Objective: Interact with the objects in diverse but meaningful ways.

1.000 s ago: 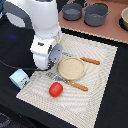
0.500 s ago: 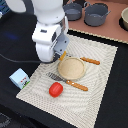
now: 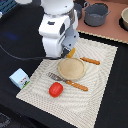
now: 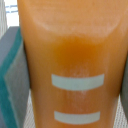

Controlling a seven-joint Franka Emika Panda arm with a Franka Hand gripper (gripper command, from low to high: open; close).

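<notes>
Orange block (image 4: 70, 55) held in claw (image 3: 66, 51) beside plate (image 3: 71, 68).

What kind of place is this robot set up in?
Probably a lab tabletop staged as a toy dining setting: a woven placemat holds a plate, fork and toy tomato, with grey pots behind.

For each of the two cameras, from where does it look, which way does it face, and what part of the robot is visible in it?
Exterior view: off the arm, above the table, looking down at the placemat, plate, fork, tomato and blue carton; the white arm shows, a grey finger is visible.
Wrist view: on the wrist, looking along the gripper at an orange block filling the frame; grey fingers flank it.
Shared: probably the orange block, peeking out by the arm.
</notes>
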